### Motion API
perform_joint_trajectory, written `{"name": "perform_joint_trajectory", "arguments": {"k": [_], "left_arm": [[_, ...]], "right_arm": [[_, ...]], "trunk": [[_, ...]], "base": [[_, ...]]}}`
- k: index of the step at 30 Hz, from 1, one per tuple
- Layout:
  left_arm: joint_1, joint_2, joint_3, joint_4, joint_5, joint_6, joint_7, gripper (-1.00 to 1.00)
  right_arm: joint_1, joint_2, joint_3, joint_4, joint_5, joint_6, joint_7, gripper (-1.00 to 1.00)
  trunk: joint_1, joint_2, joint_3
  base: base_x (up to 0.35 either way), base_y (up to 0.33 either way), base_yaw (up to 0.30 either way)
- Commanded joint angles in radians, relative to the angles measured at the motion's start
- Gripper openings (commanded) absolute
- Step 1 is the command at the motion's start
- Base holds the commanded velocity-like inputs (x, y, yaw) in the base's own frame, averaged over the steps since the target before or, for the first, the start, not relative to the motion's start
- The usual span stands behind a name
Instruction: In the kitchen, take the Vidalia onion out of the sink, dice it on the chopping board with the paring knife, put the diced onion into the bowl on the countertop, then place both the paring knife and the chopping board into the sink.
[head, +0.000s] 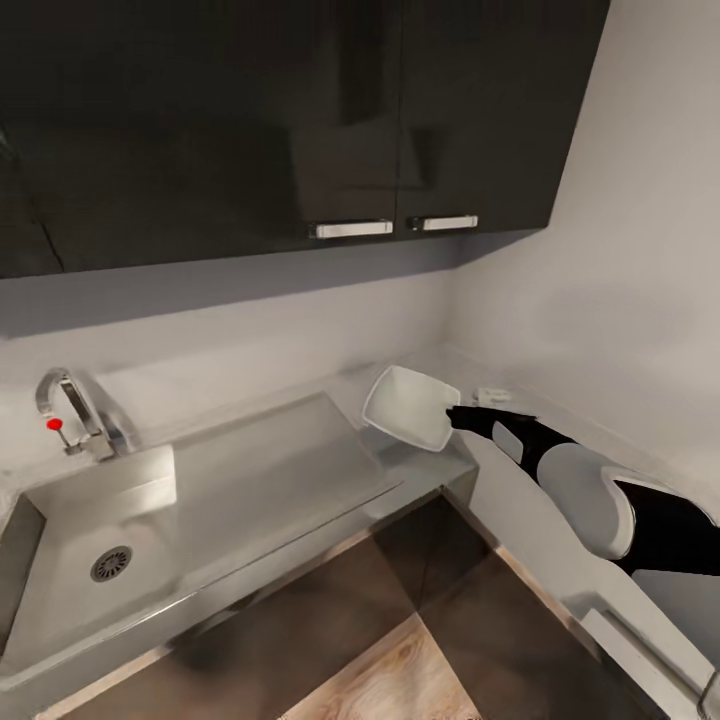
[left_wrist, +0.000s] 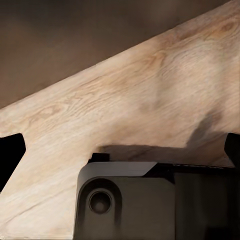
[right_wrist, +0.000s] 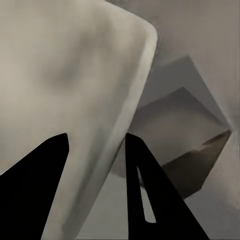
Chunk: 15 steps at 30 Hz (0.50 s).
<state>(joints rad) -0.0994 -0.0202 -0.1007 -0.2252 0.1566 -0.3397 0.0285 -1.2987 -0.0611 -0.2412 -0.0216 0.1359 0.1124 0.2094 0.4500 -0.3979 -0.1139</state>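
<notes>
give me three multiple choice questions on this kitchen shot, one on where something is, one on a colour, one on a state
1. Where is the shallow white squarish bowl?
A. lying in the sink basin
B. held tilted at the right gripper, above the right end of the sunken grey drainboard
C. on the wood floor

2. What colour is the small knob on the chrome angular faucet?
A. red
B. blue
C. green

3. What is the state of the right gripper?
A. open and away from everything
B. shut on a knife
C. shut on the bowl's rim

Answers:
1 B: in the head view the bowl hangs tilted at the gripper tip over the drainboard.
2 A: a red dot shows on the faucet's side.
3 C: in the right wrist view the dark fingers straddle the bowl's white wall.
</notes>
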Motion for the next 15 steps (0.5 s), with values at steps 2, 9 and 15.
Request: {"name": "perform_joint_trajectory", "arguments": {"k": [2, 9, 15], "left_arm": [[-0.001, 0.0, -0.008, 0.001, 0.009, -0.004, 0.003, 1.0], [-0.001, 0.0, -0.008, 0.001, 0.01, -0.004, 0.003, 1.0], [-0.001, 0.0, -0.008, 0.001, 0.009, -0.004, 0.003, 1.0]], "right_arm": [[-0.001, 0.0, -0.012, -0.002, 0.01, 0.006, 0.004, -1.0], [0.0, 0.013, -0.013, -0.001, 0.011, 0.006, 0.004, -1.0], [-0.001, 0.018, -0.013, -0.001, 0.011, 0.006, 0.003, -1.0]], "trunk": [[0.0, -0.002, 0.0], [0.0, -0.002, 0.009], [0.0, -0.002, 0.017]], "base": [[-0.277, 0.137, 0.205], [-0.26, 0.186, 0.21], [-0.22, 0.237, 0.213]]}}
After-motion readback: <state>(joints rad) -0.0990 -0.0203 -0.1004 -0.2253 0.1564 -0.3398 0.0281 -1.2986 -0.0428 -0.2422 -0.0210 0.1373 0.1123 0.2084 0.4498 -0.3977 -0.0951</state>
